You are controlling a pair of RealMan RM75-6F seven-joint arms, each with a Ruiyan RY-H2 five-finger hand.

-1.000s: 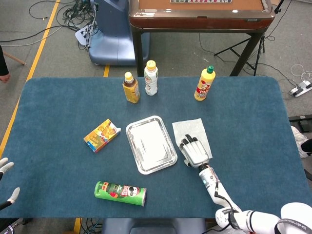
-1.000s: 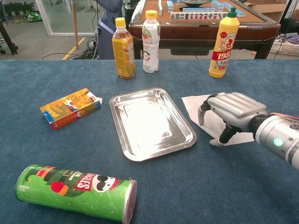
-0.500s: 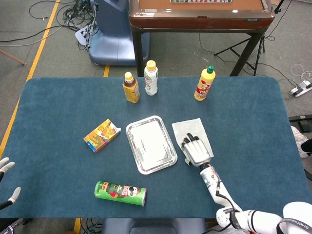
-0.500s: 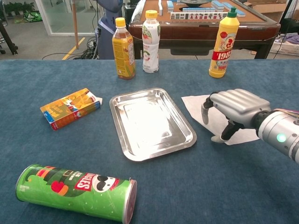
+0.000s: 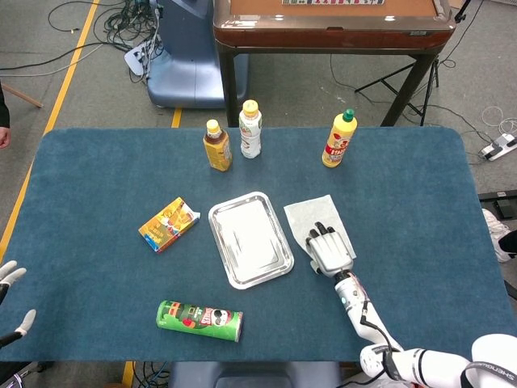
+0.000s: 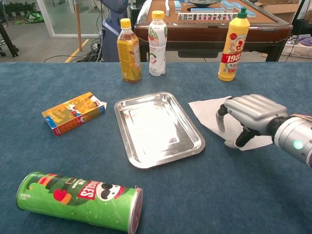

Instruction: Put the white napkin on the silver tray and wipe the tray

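Observation:
The white napkin [image 5: 309, 213] [image 6: 206, 113] lies flat on the blue cloth just right of the silver tray [image 5: 250, 238] [image 6: 157, 127], which holds nothing. My right hand [image 5: 329, 249] [image 6: 251, 111] arches over the napkin's near right part, fingertips and thumb touching the paper. The napkin's edge is slightly raised beside the fingers. It is not lifted, and I see no pinch on it. Only the spread fingertips of my left hand [image 5: 10, 272] show at the table's near left edge, holding nothing.
A green chips can [image 5: 199, 320] [image 6: 78, 200] lies near the front edge. An orange carton [image 5: 168, 224] [image 6: 73, 112] sits left of the tray. Three bottles stand at the back: amber [image 5: 216, 146], white [image 5: 250, 129] and yellow [image 5: 339, 139].
My right hand has slid a little to the right over the napkin, fingertips still on it. The napkin's left edge has rumpled slightly. The left hand has hardly moved.

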